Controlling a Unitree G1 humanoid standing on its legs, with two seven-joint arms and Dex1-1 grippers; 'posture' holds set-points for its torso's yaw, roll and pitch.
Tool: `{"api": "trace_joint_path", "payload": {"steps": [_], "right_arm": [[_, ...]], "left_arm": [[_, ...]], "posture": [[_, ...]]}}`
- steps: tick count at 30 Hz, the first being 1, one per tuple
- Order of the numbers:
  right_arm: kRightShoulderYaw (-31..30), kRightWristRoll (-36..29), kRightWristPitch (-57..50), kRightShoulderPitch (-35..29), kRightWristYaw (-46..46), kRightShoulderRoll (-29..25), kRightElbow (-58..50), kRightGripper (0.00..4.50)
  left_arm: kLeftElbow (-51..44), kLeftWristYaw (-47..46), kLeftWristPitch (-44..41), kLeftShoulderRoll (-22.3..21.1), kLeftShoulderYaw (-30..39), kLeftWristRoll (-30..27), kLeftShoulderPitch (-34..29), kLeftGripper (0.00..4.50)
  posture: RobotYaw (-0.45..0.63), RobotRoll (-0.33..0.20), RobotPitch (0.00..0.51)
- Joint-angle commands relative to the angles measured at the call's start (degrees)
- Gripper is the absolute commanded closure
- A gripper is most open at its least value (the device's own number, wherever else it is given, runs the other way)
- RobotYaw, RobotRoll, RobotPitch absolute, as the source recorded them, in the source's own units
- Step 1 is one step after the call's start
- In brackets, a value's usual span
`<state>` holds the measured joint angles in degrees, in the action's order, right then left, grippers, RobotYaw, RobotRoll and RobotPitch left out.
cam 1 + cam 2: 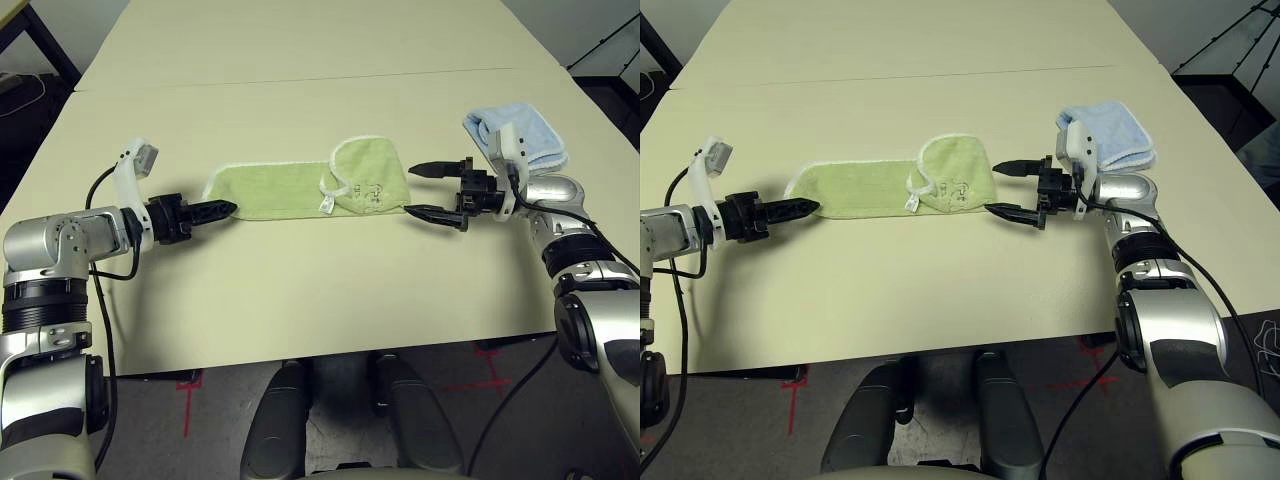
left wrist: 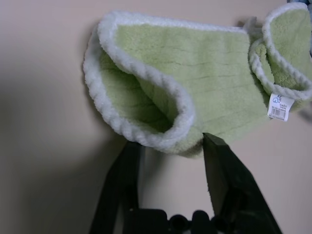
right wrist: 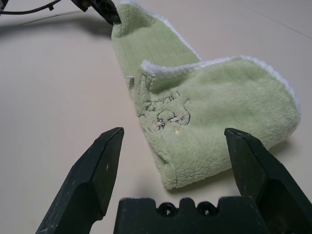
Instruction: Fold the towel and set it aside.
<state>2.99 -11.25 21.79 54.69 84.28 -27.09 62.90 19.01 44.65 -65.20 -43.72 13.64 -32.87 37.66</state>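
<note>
On the big tan table point(image 1: 300, 300) lies one small green towel point(image 1: 280, 188), stretched out long between the two grippers. Its right end is folded back over itself, so the little stitched picture point(image 1: 371, 191) faces up. One white tag point(image 1: 326, 205) sticks out near the middle. White edging runs all around the cloth.

At the towel's left end sits the left gripper point(image 1: 222, 209). Its two black fingers point(image 2: 222, 165) are a little apart, one on each side of the curled-up white edge, just touching or nearly touching it. I cannot tell if they pinch the cloth.

At the towel's right end sits the right gripper point(image 1: 436, 190). Its jaws are wide apart, with the folded end of the towel just in front of them and nothing held.

One blue towel point(image 1: 525, 134), folded up, lies behind the right gripper near the table's right edge.

Lots of bare table stretches behind the green towel and in front of it. A thin seam point(image 1: 300, 78) runs across the far part.
</note>
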Motion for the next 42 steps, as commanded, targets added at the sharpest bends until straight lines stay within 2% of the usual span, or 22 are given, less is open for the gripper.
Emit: {"api": "trace_joint_path", "payload": {"steps": [1,3,4,16,24,29,42], "right_arm": [[0.1,0.1,0.0,-1.1,0.6,0.0,-1.3,0.0],[0.0,0.2,0.1,-1.1,0.6,-0.1,-1.2,0.0],[0.0,0.3,0.2,-1.0,0.5,-0.1,-1.2,0.0],[0.0,0.5,0.3,-0.8,0.1,-0.3,-1.0,0.0],[0.1,0.7,0.4,-0.6,-0.5,-0.6,-0.6,0.0],[0.1,0.9,0.4,-0.3,-0.6,-0.5,-0.4,0.0],[0.1,1.0,0.3,0.0,-0.3,-0.6,-0.5,0.0]], "left_arm": [[1.7,-2.5,0.6,0.9,2.7,0.0,0.6,3.65],[2.3,-3.0,0.9,1.1,3.3,0.1,0.9,4.45],[2.4,-3.1,1.0,1.0,3.4,0.1,0.9,4.49],[0.1,-1.6,-0.3,0.0,2.7,-0.9,0.1,4.49],[-13.1,5.3,-5.9,-3.4,-0.3,-6.4,-3.3,4.49],[-18.1,5.5,-8.9,-4.0,0.0,-8.8,-4.5,4.49],[-13.2,0.5,1.9,-6.5,-1.4,0.3,-10.2,4.49]], "posture": [[0.06,0.0,0.177],[0.06,0.0,0.176],[0.06,0.0,0.176],[0.06,0.0,0.175],[0.07,0.0,0.176],[0.07,0.0,0.175],[0.07,0.0,0.178]]}}
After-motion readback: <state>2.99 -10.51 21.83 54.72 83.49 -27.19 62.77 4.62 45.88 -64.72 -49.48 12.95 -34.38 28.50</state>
